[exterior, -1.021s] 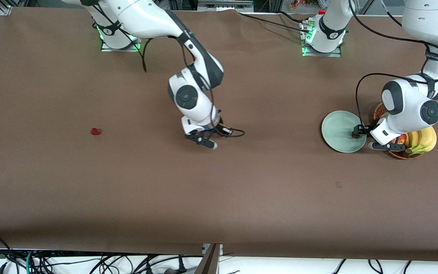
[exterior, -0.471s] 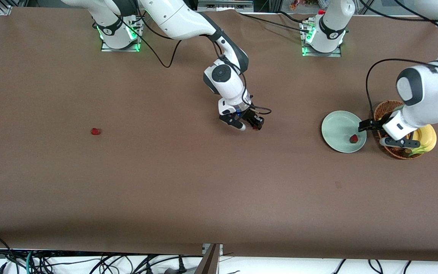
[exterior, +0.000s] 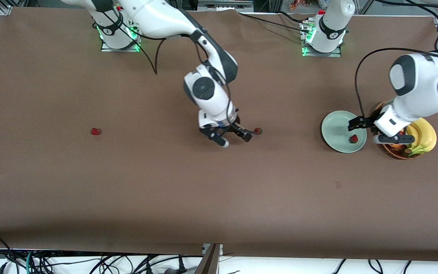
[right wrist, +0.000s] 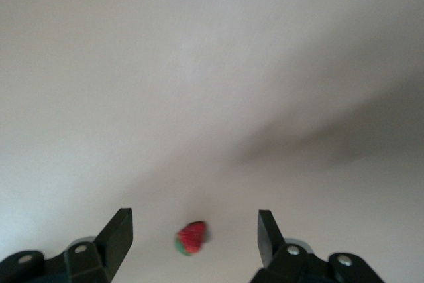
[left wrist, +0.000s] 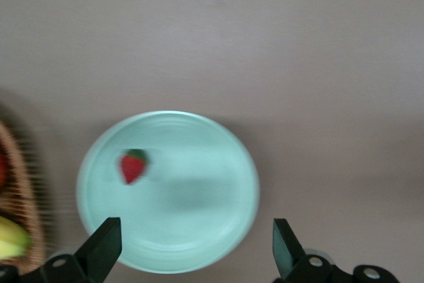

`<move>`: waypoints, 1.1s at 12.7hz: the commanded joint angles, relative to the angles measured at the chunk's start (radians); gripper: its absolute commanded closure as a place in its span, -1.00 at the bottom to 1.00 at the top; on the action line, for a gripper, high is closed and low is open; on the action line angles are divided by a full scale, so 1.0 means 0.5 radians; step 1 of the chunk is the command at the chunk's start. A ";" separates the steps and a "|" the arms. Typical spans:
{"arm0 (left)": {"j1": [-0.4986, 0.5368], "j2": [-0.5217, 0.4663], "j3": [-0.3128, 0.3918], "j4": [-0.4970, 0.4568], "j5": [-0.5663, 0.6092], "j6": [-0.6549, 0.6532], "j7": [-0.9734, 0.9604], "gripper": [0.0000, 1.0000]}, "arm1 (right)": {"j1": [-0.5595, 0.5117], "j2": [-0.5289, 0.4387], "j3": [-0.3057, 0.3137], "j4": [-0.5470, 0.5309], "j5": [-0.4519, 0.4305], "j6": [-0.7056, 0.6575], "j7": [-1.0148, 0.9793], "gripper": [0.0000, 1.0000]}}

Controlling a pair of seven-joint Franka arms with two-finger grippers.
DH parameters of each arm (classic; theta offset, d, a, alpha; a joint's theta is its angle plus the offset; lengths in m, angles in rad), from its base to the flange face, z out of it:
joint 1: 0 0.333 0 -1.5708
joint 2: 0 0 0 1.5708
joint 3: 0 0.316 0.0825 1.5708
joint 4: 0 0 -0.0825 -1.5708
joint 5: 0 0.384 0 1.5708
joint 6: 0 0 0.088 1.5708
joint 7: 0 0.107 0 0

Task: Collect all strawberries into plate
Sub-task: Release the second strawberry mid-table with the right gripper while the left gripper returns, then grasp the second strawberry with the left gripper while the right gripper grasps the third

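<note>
strawberries [exterior: 353, 138]: red, green caps | plate [exterior: 335, 129]: pale mint | table [exterior: 165, 190]: brown

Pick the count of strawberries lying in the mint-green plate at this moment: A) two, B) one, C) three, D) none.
B: a single strawberry lies in the plate, while one strawberry sits on the table by the right hand and another strawberry lies toward the right arm's end of the table.
</note>
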 commanded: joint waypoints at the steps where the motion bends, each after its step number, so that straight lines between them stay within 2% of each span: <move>1: -0.007 -0.007 -0.271 -0.014 -0.021 0.098 -0.433 -1.00 | -0.198 -0.183 -0.015 -0.062 0.000 -0.424 -0.424 -0.69; 2: -0.010 0.017 -0.396 -0.014 0.006 0.156 -0.620 -1.00 | -0.241 -0.217 -0.094 -0.069 -0.006 -0.593 -0.608 -0.69; 4: -0.020 0.127 -0.681 0.019 0.162 0.294 -1.125 -1.00 | -0.242 -0.302 -0.379 -0.187 -0.009 -0.891 -1.107 -0.69; 6: -0.029 0.308 -0.897 0.111 0.462 0.374 -1.677 -1.00 | -0.239 -0.486 -0.652 -0.558 -0.021 -0.877 -1.730 -0.69; 8: -0.041 0.528 -1.023 0.249 0.741 0.378 -2.093 -1.00 | -0.238 -0.591 -0.861 -0.843 -0.113 -0.754 -2.185 -0.69; 11: -0.056 0.802 -1.106 0.397 0.975 0.417 -2.489 -1.00 | -0.238 -0.637 -1.128 -1.264 -0.104 -0.363 -2.832 -0.69; 12: -0.063 0.833 -1.109 0.397 0.994 0.454 -2.557 -1.00 | -0.238 -0.665 -1.184 -1.450 -0.098 -0.158 -2.992 -0.69; 14: -0.096 0.916 -1.106 0.424 1.012 0.491 -2.588 -1.00 | -0.269 -0.705 -1.199 -1.749 -0.070 0.196 -3.110 -0.69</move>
